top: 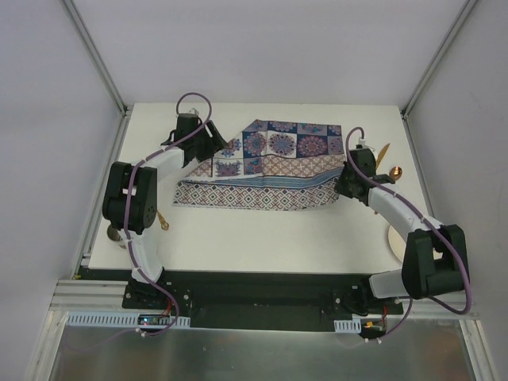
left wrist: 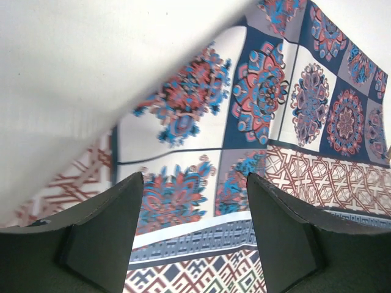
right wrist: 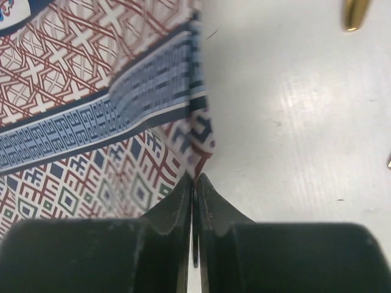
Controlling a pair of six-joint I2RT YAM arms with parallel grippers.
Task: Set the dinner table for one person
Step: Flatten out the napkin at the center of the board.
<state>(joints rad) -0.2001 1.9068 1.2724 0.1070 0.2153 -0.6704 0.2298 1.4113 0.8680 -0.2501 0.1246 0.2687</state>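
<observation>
**A:** What does the large flat white rectangular dinner table (top: 262,234) look like?

**B:** It is a plain matte top that fills the middle of the overhead view. Aluminium frame rails run along its edges and pale panels rise around it. Both arm bases sit at its near edge. The right wrist camera, up close, shows faint streaks and a few tiny dark specks on the surface.

**A:** What lies on it?

**B:** A blue-and-red patterned cloth placemat (top: 270,171) lies across the centre towards the far side. It is rumpled, with a fold running lengthwise. A gold metal spoon (top: 394,171) lies just right of it, and a cream round plate (top: 394,242) sits at the right edge, partly hidden under the right arm.

**A:** And the right gripper (right wrist: 194,180)?

**B:** Its fingertips are pressed together, pinching the placemat's right edge. The cloth there rises off the tabletop to meet them.

**A:** The left gripper (left wrist: 194,189)?

**B:** Its fingers are spread wide over the placemat's left end and hold nothing. The medallion squares show in the gap between them, with bare white tabletop beyond the cloth's edge.
</observation>
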